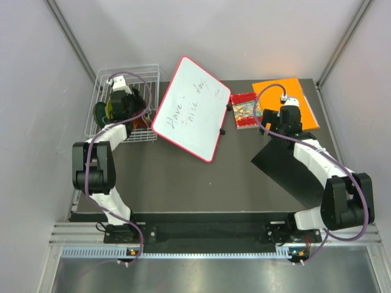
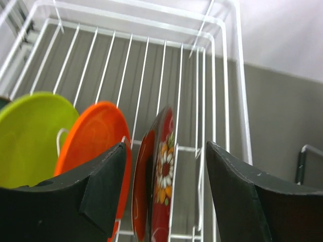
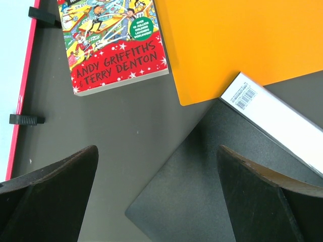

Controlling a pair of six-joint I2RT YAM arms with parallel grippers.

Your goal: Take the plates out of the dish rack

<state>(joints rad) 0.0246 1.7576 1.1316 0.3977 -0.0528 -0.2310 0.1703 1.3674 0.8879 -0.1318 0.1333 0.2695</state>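
**Plates Still Racked as Left Gripper Straddles the Red One**

A dark table fills the overhead view. A pink-framed whiteboard lies askew at its middle, its handwriting too loose to read in full. The rack sits at the far left corner, much of its inside hidden from above by the left arm.

On the right a black sheet lies partly under the right arm. Beyond it is an orange sheet, and a red book lies between that and the whiteboard. The right wrist camera cuts off the book's top and shows only one end of a white box with a barcode.

All visible plates stand on edge in the rack. The green plate and orange plate are each partly hidden by a finger. The red plate, which has a flowered face, runs off the bottom of the frame. A dark sliver beside the arm may be a teal plate; it is hard to tell.

The left gripper has its fingers spread to either side of the red plate, with a gap showing on both sides. The right gripper is spread wide above the table and holds nothing.
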